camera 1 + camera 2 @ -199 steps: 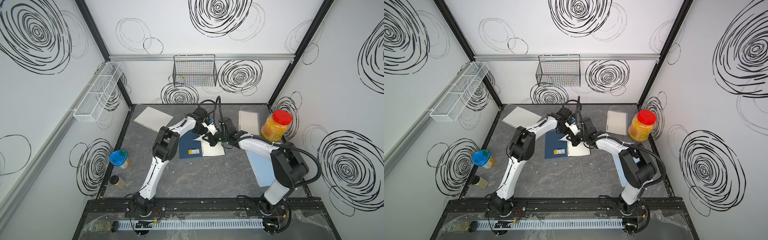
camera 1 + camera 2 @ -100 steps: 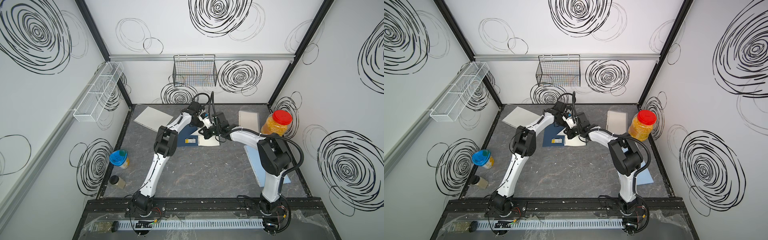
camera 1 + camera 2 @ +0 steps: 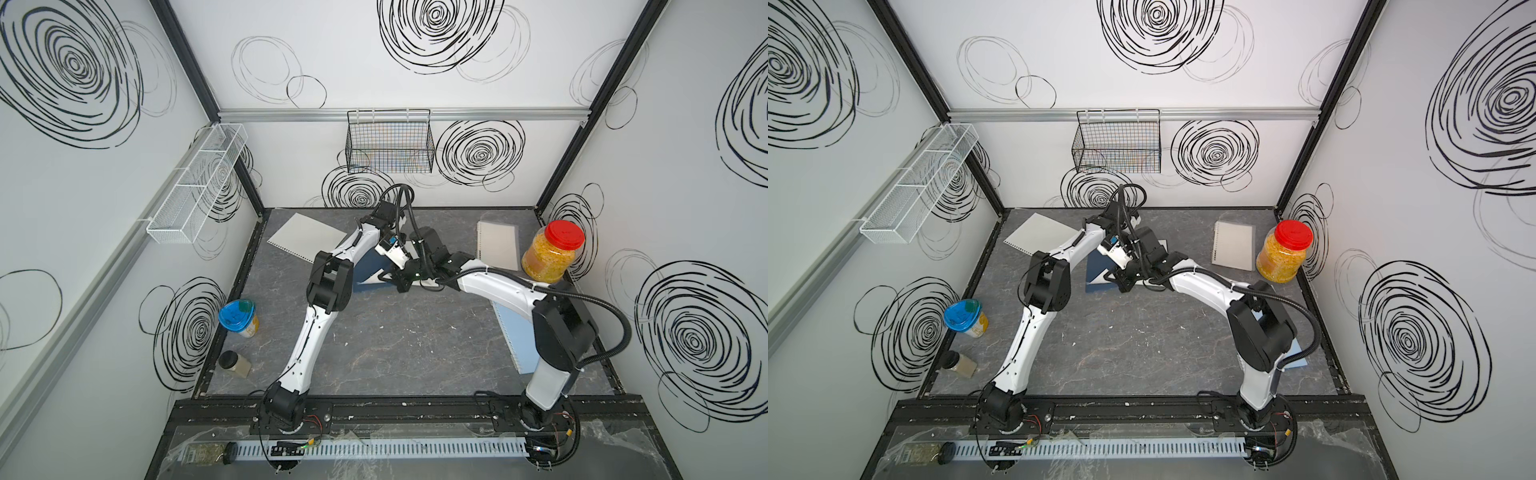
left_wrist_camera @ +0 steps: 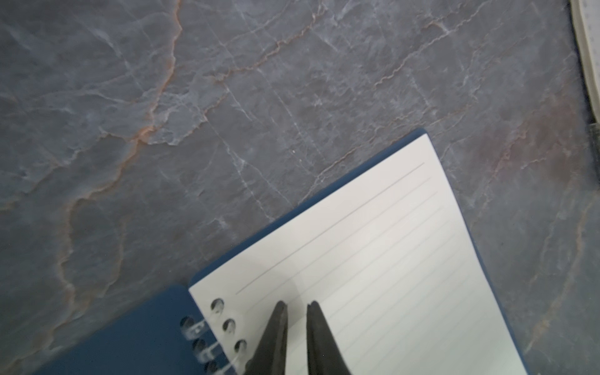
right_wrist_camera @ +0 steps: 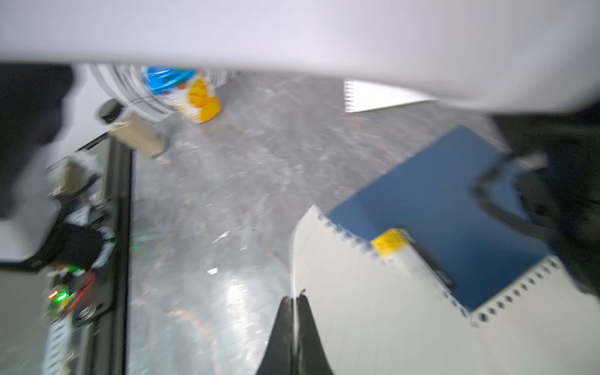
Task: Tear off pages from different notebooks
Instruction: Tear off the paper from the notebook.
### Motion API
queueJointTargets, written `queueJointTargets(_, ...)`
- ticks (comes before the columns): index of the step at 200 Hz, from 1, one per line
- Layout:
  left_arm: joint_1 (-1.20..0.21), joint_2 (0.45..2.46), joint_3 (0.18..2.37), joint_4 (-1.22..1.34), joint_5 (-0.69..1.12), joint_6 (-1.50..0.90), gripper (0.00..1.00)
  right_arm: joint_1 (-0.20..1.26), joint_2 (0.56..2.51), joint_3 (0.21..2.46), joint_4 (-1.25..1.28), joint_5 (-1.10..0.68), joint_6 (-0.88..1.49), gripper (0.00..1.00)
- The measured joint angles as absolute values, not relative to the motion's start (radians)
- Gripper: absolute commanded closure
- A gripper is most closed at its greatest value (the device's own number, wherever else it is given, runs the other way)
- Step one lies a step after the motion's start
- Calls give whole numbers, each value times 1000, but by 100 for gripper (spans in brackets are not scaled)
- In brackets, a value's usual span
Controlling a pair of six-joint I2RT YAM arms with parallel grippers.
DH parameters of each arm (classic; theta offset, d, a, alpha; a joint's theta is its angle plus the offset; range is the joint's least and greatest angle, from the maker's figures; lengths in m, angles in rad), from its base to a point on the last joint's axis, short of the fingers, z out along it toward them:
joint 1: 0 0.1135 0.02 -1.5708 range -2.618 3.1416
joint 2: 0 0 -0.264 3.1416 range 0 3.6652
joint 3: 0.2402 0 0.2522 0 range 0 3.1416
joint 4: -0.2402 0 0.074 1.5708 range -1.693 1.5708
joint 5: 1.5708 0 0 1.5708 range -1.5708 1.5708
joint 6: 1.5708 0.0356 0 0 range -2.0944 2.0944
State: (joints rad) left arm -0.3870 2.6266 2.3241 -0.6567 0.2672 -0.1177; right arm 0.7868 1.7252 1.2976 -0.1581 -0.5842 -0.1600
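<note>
Grey marbled counter, spiral-scrawled white walls. Left end effector, slightly parted, over the open navy spiral-bound notebook; right end effector clenches a cream lined page.

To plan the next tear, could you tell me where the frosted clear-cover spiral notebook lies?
In both top views the frosted notebook lies flat at the back right, beside the red-lidded clear jar.

The left gripper is being held, fingertips narrowly apart, over a lined page of the navy notebook, beside its punched holes and wire spiral; the notebook is being borne by a marble table.
</note>
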Motion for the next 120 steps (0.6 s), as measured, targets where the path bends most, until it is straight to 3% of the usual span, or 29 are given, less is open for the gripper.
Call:
queueJointTargets(41,-390,2644,2351,-656,250,-129,84,841,1569,1222,-168,-719,-241,100)
queueJointTargets(120,-395,2637,2348,-654,244,-131,77,711,1576,1177,-118,-626,-134,100)
